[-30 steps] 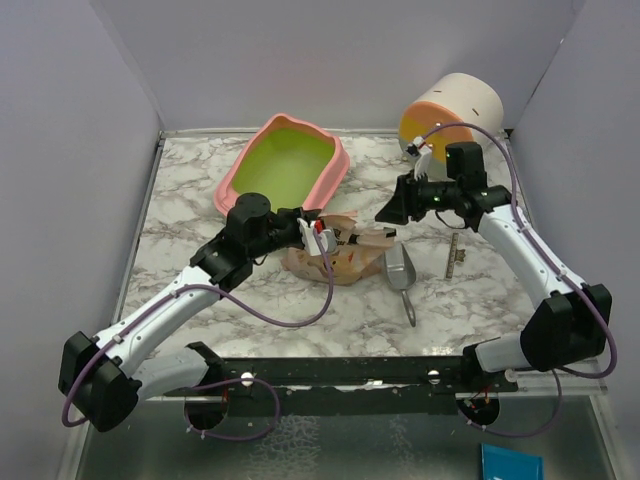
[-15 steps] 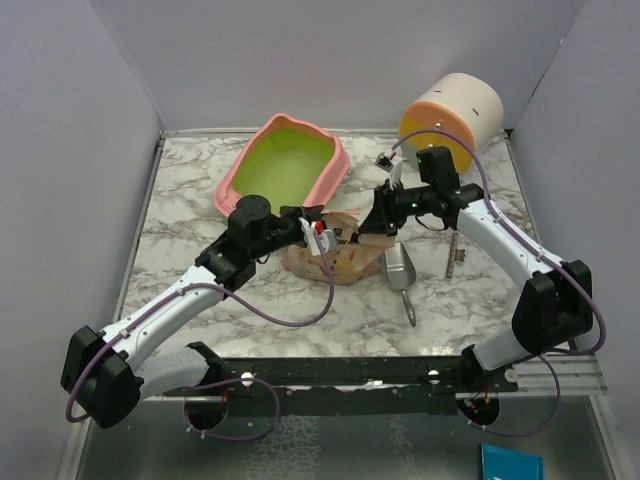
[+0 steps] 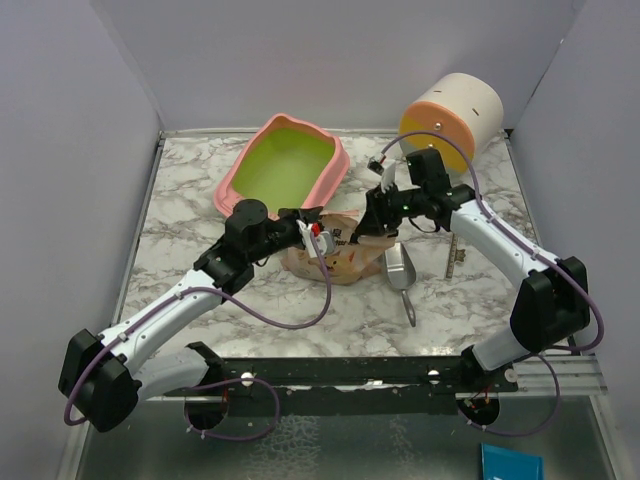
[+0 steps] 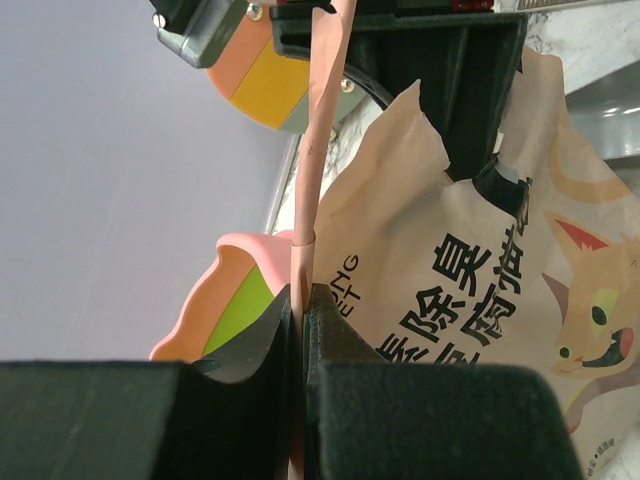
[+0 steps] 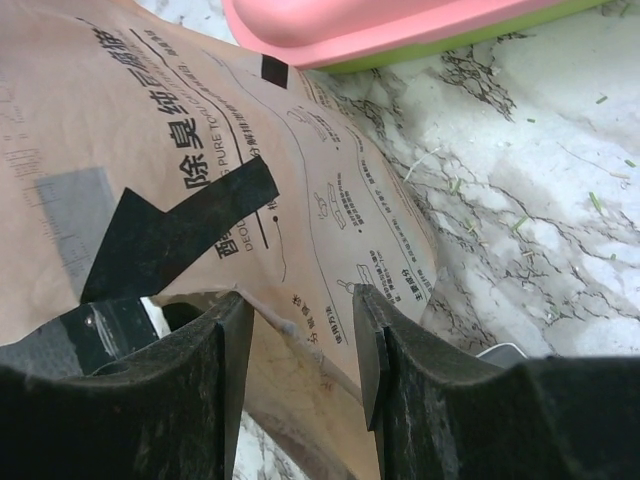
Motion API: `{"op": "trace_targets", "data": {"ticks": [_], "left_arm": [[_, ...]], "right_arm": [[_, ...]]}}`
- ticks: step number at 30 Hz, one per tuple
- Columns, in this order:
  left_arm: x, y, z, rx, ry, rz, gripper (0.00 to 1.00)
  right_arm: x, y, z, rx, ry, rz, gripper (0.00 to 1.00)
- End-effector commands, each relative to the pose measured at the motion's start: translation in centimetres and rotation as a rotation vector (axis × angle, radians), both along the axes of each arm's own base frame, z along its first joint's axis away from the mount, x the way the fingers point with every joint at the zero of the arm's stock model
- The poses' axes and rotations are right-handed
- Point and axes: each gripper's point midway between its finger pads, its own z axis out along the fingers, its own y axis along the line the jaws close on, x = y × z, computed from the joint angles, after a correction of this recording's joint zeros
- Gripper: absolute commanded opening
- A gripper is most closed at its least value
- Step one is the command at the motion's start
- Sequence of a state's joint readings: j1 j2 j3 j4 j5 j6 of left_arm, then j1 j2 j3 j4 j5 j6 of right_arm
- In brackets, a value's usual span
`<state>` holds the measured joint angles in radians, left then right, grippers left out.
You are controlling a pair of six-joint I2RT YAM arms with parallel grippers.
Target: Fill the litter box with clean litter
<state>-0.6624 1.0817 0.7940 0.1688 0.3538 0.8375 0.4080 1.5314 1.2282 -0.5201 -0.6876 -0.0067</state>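
Left hand [image 4: 303, 305]: pinched tight on the thin top edge of the pouch [image 3: 345, 258].
Right hand [image 5: 300, 320]: fingers spread, straddling the pouch's torn edge without closing on it.
Litter box [image 3: 230, 188]: sat at the far left-centre of the marble desk [image 3: 180, 200], just behind the pouch, lime-green inside facing up.
Pouch: lay mid-desk between both hands, its cartoon cat showing.
Scoop [image 3: 400, 268]: rested just right of the pouch, handle toward the arms.

pouch [image 5: 330, 230] cut off L edge, litter box [image 5: 400, 20] cropped top
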Motion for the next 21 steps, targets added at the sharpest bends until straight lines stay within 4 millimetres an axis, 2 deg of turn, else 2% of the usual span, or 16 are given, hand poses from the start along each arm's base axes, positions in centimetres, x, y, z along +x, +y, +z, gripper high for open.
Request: {"op": "trace_targets", "data": {"ticks": [1,2,5,6,8,12,14,17,21], "left_arm": [[-1.1,0.0,8.9,-0.194,-0.222,-0.034,0.0],[-1.1,0.1,9.0,-0.196,-0.223,-0.033,0.0],[-1.3,0.0,9.1,-0.203,-0.219,-0.04,0.0],[-1.4,-0.1,9.0,-0.205,-0.214,-0.043,0.0],[-1.5,-0.1,8.7,-0.205,-0.205,-0.05,0.0],[-1.8,0.1,7.8,-0.205,-0.182,-0.046,0.0],[-2.0,0.2,7.7,-0.212,-0.175,-0.047,0.0],[-2.5,0.5,8.1,-0.237,-0.172,-0.052,0.0],[-3.0,0.5,9.0,-0.273,-0.175,-0.063,0.0]], "right_arm": [[0.5,-1.1,-2.8,-0.109,0.008,-0.062,0.43],[0.3,-1.2,-3.2,-0.114,0.016,-0.062,0.4],[1.1,-1.6,-3.5,-0.137,0.011,-0.128,0.04],[1.7,-1.7,-3.1,-0.136,-0.006,-0.163,0.01],[2.9,-1.8,-1.5,-0.102,-0.063,-0.238,0.01],[4.6,-1.6,3.7,0.05,-0.179,-0.366,0.01],[5.3,-1.5,5.4,0.103,-0.195,-0.418,0.01],[6.3,-1.4,6.3,0.133,-0.189,-0.476,0.01],[7.4,-2.1,5.4,0.096,-0.191,-0.563,0.01]]}}
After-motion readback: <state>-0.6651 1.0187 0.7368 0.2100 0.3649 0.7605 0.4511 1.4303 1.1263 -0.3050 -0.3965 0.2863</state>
